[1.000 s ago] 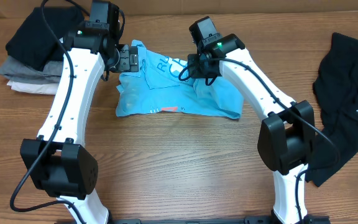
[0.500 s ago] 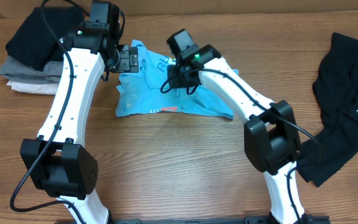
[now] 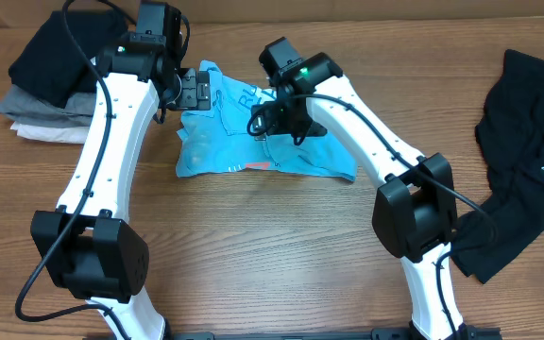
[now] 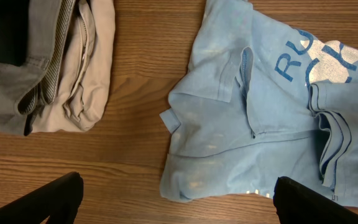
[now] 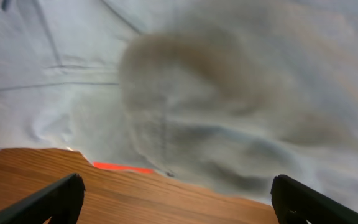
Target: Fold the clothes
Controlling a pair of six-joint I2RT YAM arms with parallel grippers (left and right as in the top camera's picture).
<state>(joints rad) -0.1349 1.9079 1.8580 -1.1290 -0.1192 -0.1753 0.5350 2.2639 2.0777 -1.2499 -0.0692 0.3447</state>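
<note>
Right pincer gapes wide over the light blue T-shirt; left pincer, equally wide, holds nothing.

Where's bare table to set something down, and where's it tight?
Bare wood: in front of the blue T-shirt, between left arm and right arm, and farther back between right arm and black garment. Crowded: the gap between folded pile and T-shirt, by the open left gripper.

A brown wood-grain table fills the view, evenly lit.
</note>
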